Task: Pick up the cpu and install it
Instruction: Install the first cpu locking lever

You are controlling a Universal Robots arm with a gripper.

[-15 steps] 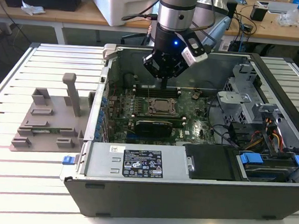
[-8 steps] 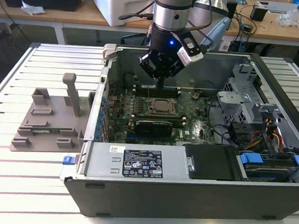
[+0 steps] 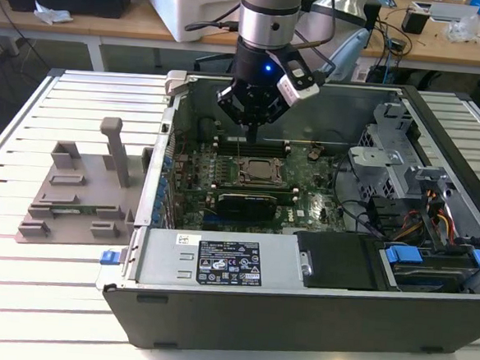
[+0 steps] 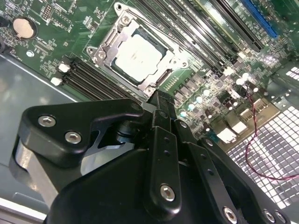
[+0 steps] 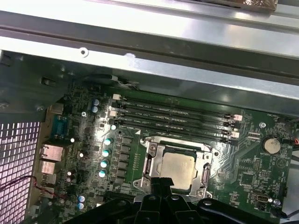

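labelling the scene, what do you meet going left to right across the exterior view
grey fixture block → open computer case, with the cpu in its socket on the motherboard and the tool above it → drive cage → blue drive latch

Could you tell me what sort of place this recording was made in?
Probably a robotics lab or workshop. An open computer case lies on a slatted metal table beneath the gripper, the cpu sits in its socket on the motherboard, and cluttered desks stand behind.
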